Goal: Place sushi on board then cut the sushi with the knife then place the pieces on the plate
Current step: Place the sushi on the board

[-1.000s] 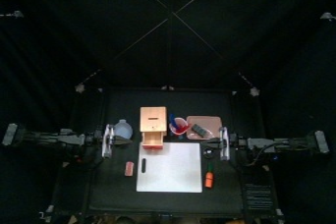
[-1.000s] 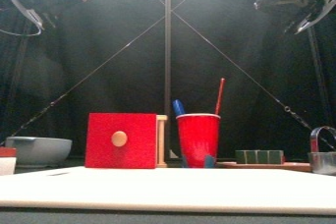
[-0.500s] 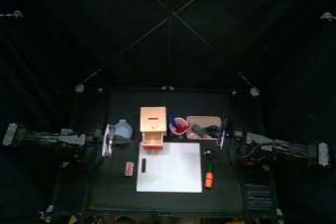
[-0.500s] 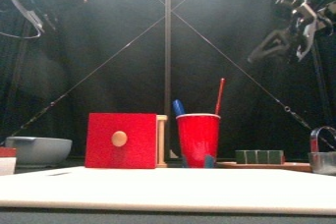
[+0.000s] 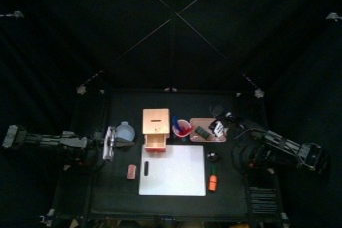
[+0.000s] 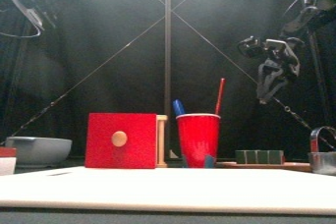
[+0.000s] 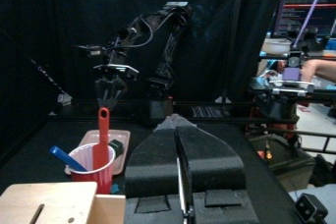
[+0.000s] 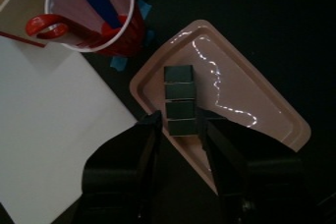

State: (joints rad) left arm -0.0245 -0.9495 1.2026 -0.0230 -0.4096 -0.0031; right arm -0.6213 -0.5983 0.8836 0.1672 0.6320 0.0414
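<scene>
- Top view: step one is in hand, fetching the sushi. The right gripper (image 5: 225, 128) hangs over the tray (image 5: 201, 132), nothing lies on the board (image 5: 174, 170), and the left gripper (image 5: 108, 144) rests at the table's left.
- Front view: the sushi (image 6: 260, 156) lies on the tray, right of the cup (image 6: 198, 140), its long axis roughly across the table. The right gripper is well above it.
- Left wrist view: the left jaws are pressed together on nothing.
- Right wrist view: the right jaws stand part open and empty (the sushi's length runs toward their gap). Next, we judge, comes a straight descent, then closing across its narrow width.
</scene>
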